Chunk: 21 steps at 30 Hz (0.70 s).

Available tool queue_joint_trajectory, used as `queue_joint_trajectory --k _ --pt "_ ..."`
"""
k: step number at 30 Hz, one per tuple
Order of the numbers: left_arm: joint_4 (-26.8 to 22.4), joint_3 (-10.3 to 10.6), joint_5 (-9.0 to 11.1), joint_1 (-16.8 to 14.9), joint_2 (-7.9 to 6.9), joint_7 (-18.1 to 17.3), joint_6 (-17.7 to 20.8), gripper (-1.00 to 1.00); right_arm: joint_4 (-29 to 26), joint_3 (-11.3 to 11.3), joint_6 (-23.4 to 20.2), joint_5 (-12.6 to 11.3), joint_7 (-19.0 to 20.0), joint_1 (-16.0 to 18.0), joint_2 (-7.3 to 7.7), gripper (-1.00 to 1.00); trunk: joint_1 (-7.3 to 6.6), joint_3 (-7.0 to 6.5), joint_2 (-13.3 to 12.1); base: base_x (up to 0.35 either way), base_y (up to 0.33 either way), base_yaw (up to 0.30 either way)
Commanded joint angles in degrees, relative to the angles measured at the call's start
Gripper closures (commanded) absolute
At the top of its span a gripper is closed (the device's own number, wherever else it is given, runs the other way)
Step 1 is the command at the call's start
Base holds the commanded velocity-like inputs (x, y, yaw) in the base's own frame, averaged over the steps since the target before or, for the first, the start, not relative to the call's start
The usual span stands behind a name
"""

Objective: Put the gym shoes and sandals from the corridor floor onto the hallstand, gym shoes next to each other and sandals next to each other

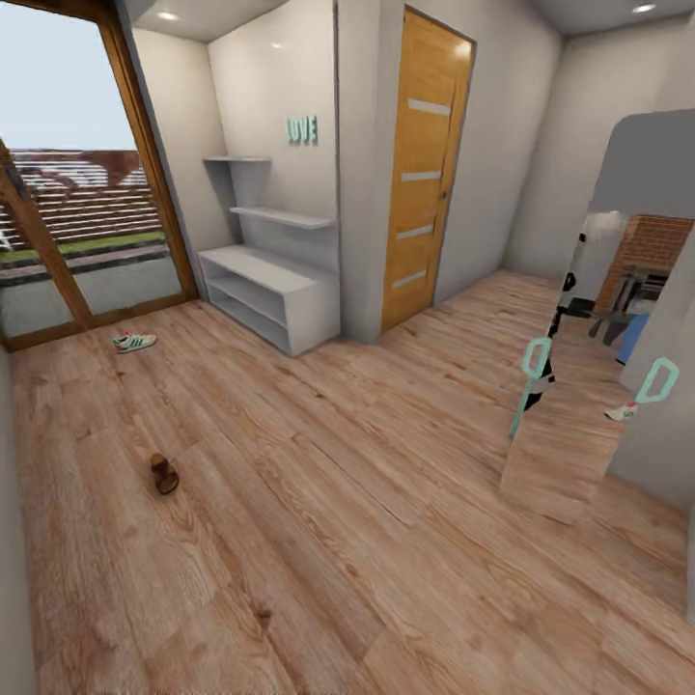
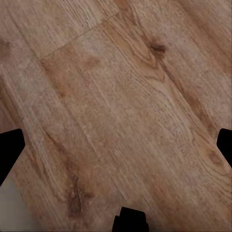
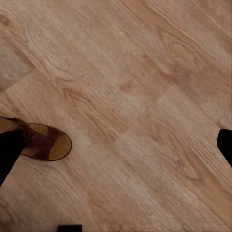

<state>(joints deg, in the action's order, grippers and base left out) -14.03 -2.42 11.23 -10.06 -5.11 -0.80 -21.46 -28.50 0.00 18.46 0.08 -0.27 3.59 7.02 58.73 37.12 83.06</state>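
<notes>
Shoes not racked yet: one sneaker [image 1: 135, 342] by window, sandal [image 1: 164, 473] mid-floor [image 1: 386, 541], another sandal [image 3: 46, 142] near right fingers. Rack [image 1: 270, 290] bare. Both fingers' tips spread, holding nothing. All left to do.

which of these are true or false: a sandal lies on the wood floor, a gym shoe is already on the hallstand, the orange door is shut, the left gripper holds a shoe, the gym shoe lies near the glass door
1. A sandal lies on the corridor floor. True.
2. A gym shoe is already on the hallstand. False: its shelf bays and top show no shoes; the gym shoe is on the floor.
3. The orange door is shut. True.
4. The left gripper holds a shoe. False: its fingers stand wide apart over bare planks.
5. The gym shoe lies near the glass door. True.
</notes>
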Motion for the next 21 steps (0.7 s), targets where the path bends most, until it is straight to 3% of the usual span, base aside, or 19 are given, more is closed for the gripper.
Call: queue_joint_trajectory --k 1,13,21 --pt "0.05 -0.14 0.11 -0.04 0.02 -0.08 -0.16 -1.00 0.02 0.00 0.17 0.01 -0.03 0.01 0.01 -1.00 0.00 0.10 0.02 0.000 0.000 0.231" --pt "0.05 -0.04 0.11 -0.04 0.09 -0.08 -0.16 -1.00 0.02 0.00 0.17 0.01 -0.05 0.01 -0.07 -1.00 0.00 0.74 0.02 0.000 0.000 0.231" --pt "-0.09 0.29 0.11 -0.04 0.19 -0.08 -0.16 -1.00 0.02 0.00 0.17 0.01 -0.01 0.01 -0.08 -1.00 0.00 1.03 0.02 0.000 -0.191 0.156"
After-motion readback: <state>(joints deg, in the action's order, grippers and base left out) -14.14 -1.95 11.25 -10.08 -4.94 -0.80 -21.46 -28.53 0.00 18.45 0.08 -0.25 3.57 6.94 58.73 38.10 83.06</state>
